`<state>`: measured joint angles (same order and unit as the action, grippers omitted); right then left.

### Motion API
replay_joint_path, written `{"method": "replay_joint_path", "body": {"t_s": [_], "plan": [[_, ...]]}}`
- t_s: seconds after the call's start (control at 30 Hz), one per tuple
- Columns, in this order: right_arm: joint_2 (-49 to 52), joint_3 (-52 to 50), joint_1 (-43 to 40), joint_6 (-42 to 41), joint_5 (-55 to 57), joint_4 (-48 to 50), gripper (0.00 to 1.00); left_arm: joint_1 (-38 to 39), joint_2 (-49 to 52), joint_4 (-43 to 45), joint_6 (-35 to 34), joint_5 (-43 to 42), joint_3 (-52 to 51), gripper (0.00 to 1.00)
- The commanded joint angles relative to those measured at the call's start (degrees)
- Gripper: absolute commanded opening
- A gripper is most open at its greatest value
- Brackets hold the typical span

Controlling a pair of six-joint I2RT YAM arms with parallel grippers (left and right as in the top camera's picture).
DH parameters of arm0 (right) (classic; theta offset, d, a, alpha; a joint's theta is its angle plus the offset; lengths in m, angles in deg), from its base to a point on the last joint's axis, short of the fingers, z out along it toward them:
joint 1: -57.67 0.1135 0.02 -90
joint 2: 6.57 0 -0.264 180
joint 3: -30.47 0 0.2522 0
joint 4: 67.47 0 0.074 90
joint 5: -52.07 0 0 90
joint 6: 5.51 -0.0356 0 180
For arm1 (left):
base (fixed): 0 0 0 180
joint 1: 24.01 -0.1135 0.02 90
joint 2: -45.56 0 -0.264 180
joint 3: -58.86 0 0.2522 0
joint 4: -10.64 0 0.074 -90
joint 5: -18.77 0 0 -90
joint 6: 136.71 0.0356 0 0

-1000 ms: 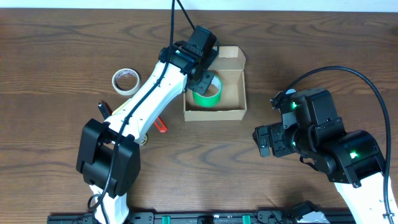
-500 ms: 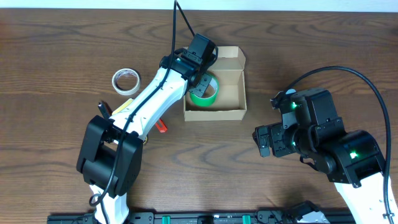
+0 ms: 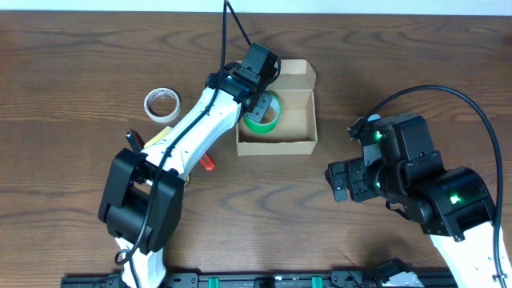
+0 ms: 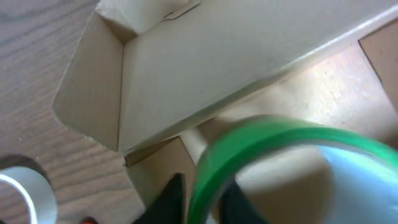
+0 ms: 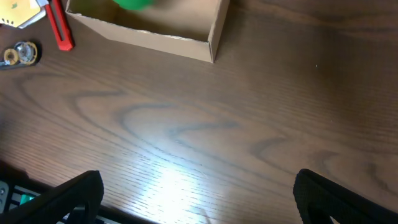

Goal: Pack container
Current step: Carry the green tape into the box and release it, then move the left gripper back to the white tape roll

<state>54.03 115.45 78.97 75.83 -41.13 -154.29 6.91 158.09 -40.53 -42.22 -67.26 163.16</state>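
The container [image 3: 300,120] is an open tan cardboard box at the table's middle, its flap lid folded back at the far side. My left gripper [image 3: 260,108] is inside its left half, opening to let go of a green tape roll [image 3: 264,118]. In the left wrist view my left gripper [image 4: 202,202] is opening at the wall of the green tape roll [image 4: 261,137] above the box floor [image 4: 311,81]. My right gripper [image 3: 340,182] is open and empty over bare table right of the box. The right wrist view shows my right gripper [image 5: 196,193] and the box's near wall [image 5: 155,40].
A white tape roll [image 3: 162,104] lies left of the box, also in the left wrist view [image 4: 22,193]. A red-handled tool [image 3: 206,162] and small items lie by the left arm; the right wrist view shows the tool [image 5: 59,28] and a metal ring [image 5: 20,53].
My left gripper lowered the green tape roll slightly and is now opening. The right arm has not moved.
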Motion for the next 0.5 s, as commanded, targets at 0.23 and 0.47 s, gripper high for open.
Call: {"method": "replay_joint_path", "body": {"t_s": [0.23, 0.47], "plan": [[0.0, 0.1, 0.4, 0.6, -0.2, 0.0, 0.99, -0.2, -0.5, -0.3, -0.6, 1.0, 1.3, 0.34], [0.0, 0.1, 0.4, 0.6, -0.2, 0.0, 0.99, -0.7, -8.0, -3.2, -2.3, 5.3, 3.6, 0.34]]}}
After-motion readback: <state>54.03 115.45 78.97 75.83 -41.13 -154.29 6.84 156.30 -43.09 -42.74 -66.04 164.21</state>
